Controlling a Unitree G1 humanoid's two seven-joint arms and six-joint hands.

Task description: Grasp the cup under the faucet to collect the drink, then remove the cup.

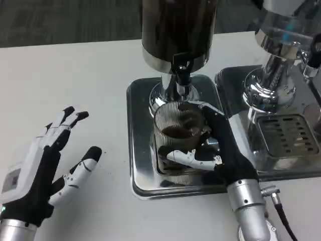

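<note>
- Cup: clear, ribbed glass, standing upright on the steel drip tray, directly below the black faucet. A shallow layer of dark drink sits in the bottom of it.
- Right hand: wrapped around the cup from the right side, thumb across the near wall, fingers curled around the far side, gripping it.
- Dispenser: dark cylindrical tank with a chrome lower band, mounted on a chrome pedestal at the back of the tray; the faucet projects from its front.
- Second dispenser: chrome unit to the right, on its own tray with a slotted grate.
- Left hand: above the white table, well apart from the tray on the left, fingers spread, holding nothing.
</note>
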